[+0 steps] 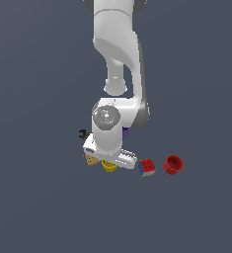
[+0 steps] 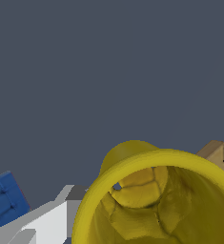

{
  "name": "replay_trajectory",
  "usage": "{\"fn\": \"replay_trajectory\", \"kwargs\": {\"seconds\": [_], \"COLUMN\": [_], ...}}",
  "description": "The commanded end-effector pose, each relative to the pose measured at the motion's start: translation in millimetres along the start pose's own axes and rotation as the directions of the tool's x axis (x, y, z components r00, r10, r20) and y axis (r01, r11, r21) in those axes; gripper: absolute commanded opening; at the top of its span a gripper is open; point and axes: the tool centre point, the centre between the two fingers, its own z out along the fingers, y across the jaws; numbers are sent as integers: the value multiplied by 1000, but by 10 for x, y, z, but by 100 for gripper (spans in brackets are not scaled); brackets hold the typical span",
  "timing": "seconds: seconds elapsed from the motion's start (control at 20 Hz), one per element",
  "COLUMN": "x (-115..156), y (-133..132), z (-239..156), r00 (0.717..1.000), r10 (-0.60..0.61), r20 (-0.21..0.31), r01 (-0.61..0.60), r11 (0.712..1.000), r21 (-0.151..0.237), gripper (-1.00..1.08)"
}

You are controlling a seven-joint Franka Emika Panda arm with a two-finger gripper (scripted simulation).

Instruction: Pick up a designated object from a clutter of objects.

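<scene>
The yellow cup (image 2: 156, 200) stands mouth-up, its inside mottled, under the gripper (image 1: 109, 159). One finger (image 2: 46, 221) sits beside it; the grip itself I can't make out. A tan block (image 2: 218, 155) is just beside it.

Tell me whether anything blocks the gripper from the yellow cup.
Nothing visible does. The yellow cup fills the wrist view right at the gripper, a finger beside its rim. The tan block and puzzle cube sit to either side, not between.

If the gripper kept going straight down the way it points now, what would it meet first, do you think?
Most likely the yellow cup: its open mouth fills the wrist view just ahead, and the gripper sits right over it in the exterior view. Exact clearance is unclear.
</scene>
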Motion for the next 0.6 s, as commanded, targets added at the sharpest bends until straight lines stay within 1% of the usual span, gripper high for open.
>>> {"fn": "replay_trajectory", "kwargs": {"seconds": [0.0,0.55], "x": [-102,-722], "y": [-60,-387], "z": [-156,-1015], "r00": [1000,1000], "r10": [-1,-1], "r20": [-2,-3], "r01": [1,1], "r11": [1000,1000], "r21": [1,0], "gripper": [-100,-100]}}
